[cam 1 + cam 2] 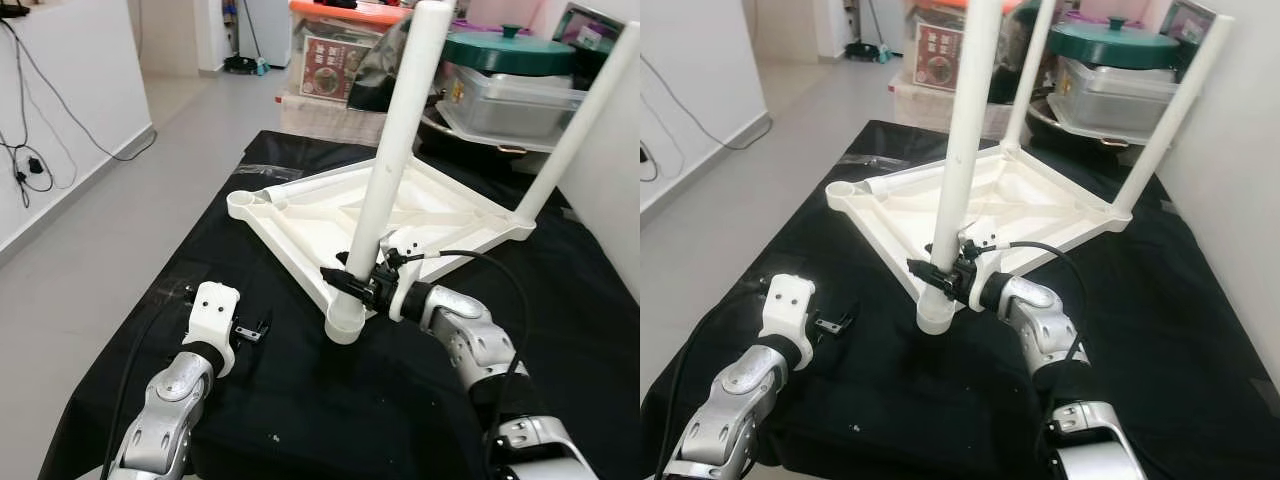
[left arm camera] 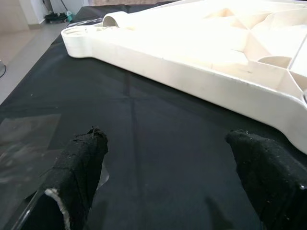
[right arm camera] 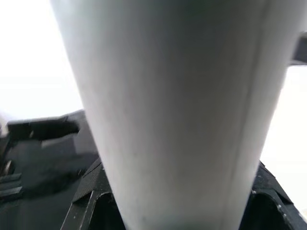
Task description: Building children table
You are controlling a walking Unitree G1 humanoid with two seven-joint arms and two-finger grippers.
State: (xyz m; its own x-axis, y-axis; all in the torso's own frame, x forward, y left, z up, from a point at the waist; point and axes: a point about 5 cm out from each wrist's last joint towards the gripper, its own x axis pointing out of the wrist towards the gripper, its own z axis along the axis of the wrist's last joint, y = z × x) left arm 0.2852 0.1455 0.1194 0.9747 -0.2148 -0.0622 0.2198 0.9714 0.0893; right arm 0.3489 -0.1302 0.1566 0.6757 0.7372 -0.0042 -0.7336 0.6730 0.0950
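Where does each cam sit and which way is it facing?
Left eye, right eye: head, looking forward and down at the upturned tabletop on black cloth; both silver arms show.
Left wrist: low over the cloth, facing the tabletop's edge; its open tool shows.
Right wrist: pressed against the near leg; right tool clamps it.
Shared: tabletop in both eye views and the left wrist view.

I'm seeing the upturned tabletop [image 1: 420, 205] lying on the cloth [image 1: 300, 400], legs [image 1: 395, 150] standing up, bins [image 1: 510, 95] behind.
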